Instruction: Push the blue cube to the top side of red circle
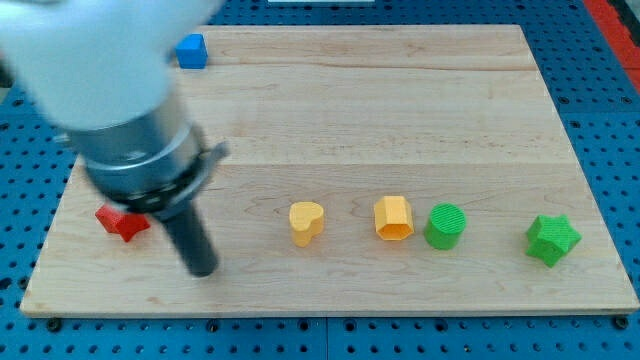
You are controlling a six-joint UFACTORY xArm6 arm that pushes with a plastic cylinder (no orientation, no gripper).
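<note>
At the view's lower left, my tip rests on the wooden board, just right of a red block whose shape I cannot make out, partly hidden by the arm. The rod has no jaws and holds nothing. The blue cube sits well apart at the view's top left, untouched. The approach seems to be in hand; next, my tip likely must get above the cube and push it down toward the red block.

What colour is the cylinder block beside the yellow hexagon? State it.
Green; the green cylinder shows clearly in the camera view, on the yellow hexagon's right.
</note>
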